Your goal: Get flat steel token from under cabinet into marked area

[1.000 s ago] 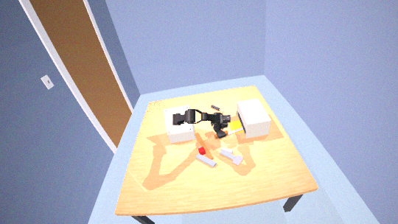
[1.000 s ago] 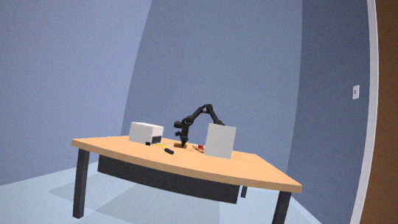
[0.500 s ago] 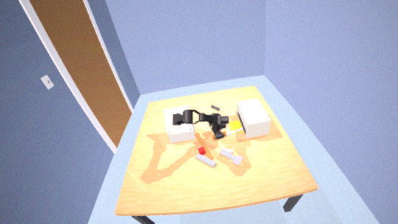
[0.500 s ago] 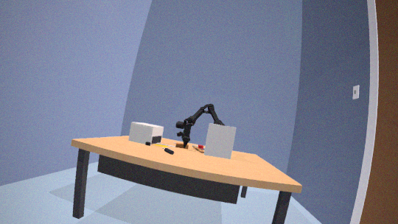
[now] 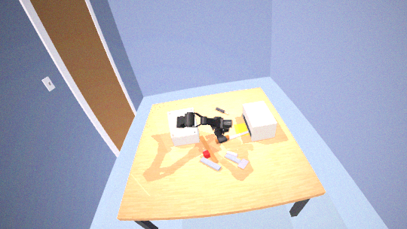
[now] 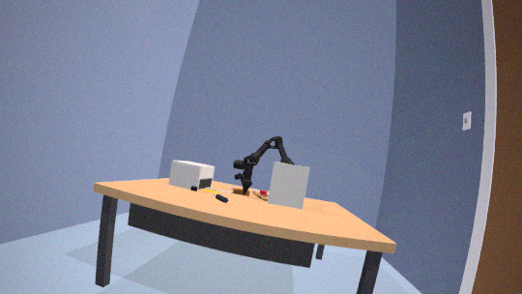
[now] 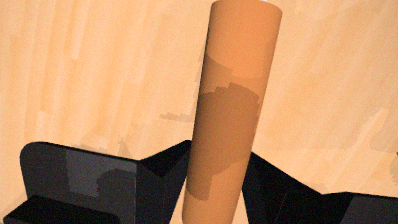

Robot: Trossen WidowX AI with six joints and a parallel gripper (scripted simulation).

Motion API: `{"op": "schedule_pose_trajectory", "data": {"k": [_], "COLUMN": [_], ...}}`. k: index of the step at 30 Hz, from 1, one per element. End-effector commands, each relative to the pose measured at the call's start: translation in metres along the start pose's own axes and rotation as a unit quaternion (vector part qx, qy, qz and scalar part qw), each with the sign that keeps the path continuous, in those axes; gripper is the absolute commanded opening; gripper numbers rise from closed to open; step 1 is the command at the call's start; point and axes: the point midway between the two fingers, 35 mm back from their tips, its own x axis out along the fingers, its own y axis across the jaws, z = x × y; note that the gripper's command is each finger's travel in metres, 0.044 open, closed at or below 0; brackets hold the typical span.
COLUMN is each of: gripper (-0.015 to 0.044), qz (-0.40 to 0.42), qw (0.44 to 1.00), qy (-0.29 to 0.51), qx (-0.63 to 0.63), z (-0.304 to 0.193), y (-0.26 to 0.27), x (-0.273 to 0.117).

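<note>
My gripper (image 5: 222, 139) (image 6: 246, 191) (image 7: 216, 151) is shut on the orange-brown handle (image 7: 237, 65) of a long tool, low over the table. The tool's thin white shaft (image 5: 237, 135) runs from the handle towards the cabinet (image 5: 261, 122) (image 6: 184, 175) and reaches its dark front edge. Whether its far end is under the cabinet cannot be told. The yellow marked area (image 5: 240, 128) (image 6: 211, 191) lies in front of the cabinet, beside the shaft. The steel token cannot be made out in any view.
A dark-handled tool (image 5: 220, 110) (image 6: 221, 198) lies behind the marked area in the top view. A red cube (image 5: 206, 154) (image 6: 263, 192), a grey bar (image 5: 210, 163) and a pale piece (image 5: 243, 163) lie on the near side. A white box (image 5: 185, 138) (image 6: 288, 185) stands by the arm's base.
</note>
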Motion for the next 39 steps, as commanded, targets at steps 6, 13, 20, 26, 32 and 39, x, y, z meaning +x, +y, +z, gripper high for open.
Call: {"op": "schedule_pose_trajectory", "data": {"k": [6, 13, 20, 26, 32, 39], "gripper": [0.0000, 0.0000, 0.0000, 0.0000, 0.0000, 0.0000], "qz": [0.002, 0.002, 0.002, 0.002, 0.002, 0.000], "qw": [1.000, 1.000, 1.000, 1.000, 1.000, 1.000], "qy": [0.002, 0.002, 0.002, 0.002, 0.002, 0.001], "qx": [-0.002, -0.003, -0.003, -0.003, -0.003, -0.002], "z": [-0.014, -0.022, -0.031, -0.038, -0.046, -0.044], "y": [0.000, -0.001, -0.002, -0.002, -0.004, -0.006], "x": [0.001, 0.001, 0.001, 0.001, 0.001, 0.000]}}
